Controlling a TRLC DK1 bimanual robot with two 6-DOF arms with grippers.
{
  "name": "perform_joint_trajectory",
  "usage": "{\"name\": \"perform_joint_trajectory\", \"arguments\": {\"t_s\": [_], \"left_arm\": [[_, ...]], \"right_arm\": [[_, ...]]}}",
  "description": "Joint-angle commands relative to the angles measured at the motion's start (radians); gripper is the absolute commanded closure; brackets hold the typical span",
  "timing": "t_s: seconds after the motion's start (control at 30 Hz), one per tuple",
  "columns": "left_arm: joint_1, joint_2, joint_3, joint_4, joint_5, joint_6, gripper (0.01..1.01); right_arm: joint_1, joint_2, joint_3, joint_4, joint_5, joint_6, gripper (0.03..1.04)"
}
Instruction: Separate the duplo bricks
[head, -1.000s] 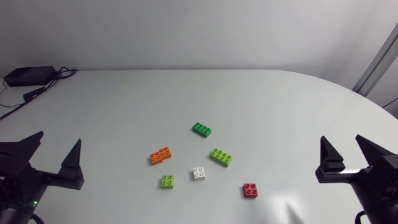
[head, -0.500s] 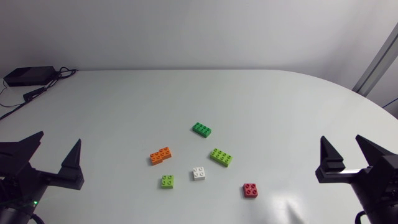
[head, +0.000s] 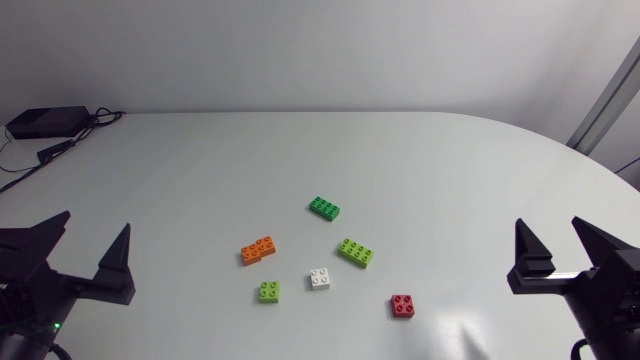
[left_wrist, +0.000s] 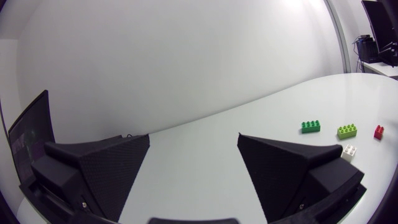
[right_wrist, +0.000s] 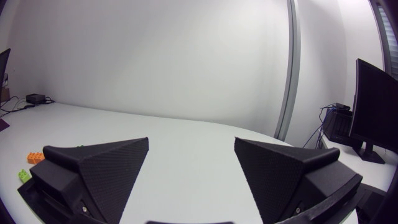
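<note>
**Operator:** How are my arms sitting?

**Spotter:** Your left gripper (head: 97, 220) is raised well above the near left edge of the white table (head: 450, 160). Your right gripper (head: 548, 221) is at the near right edge. Both point toward the far side. On each, the two black wedge fingers stand wide apart with nothing between them.

**Operator:** Where are the bricks?

**Spotter:** All six lie flat, studs up, between your two grippers and well apart from both. No brick touches another.
- The long dark green plastic brick (head: 323, 208) is farthest from you.
- The long orange plastic brick (head: 258, 249) lies to its near left.
- The long lime-green plastic brick (head: 355, 252) lies to its near right.
- The small square white plastic brick (head: 320, 279) sits just near-left of the long lime one.
- The small square lime-green plastic brick (head: 268, 291) is near the orange one, on its near side.
- The small square red plastic brick (head: 402, 306) is nearest you and farthest right.

**Operator:** Any writing on them?

**Spotter:** The studs are too small for you to read anything.

**Operator:** Which way do the long ones run?

**Spotter:** The dark green and the long lime brick both run from far left to near right. The orange one runs the other way, from near left to far right.

**Operator:** Anything else on the table?

**Spotter:** A black box (head: 45, 122) with cables sits at the far left corner.
</note>
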Motion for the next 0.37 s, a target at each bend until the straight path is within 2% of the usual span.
{"name": "perform_joint_trajectory", "arguments": {"t_s": [0.0, 0.1, 0.2, 0.33], "left_arm": [[-0.004, -0.014, -0.020, 0.003, 0.008, -0.052, 0.043], [-0.007, -0.014, -0.020, 0.003, 0.008, -0.085, 0.043], [-0.011, -0.014, -0.020, 0.003, 0.008, -0.176, 0.043], [-0.021, -0.014, -0.020, 0.003, 0.008, -0.191, 0.043]], "right_arm": [[-0.004, -0.007, -0.036, -0.019, -0.006, 0.025, 0.07], [-0.004, -0.007, -0.036, -0.019, -0.006, 0.025, 0.07], [-0.004, -0.006, -0.036, -0.019, -0.006, 0.025, 0.07], [-0.004, -0.007, -0.036, -0.019, -0.006, 0.025, 0.07]]}}
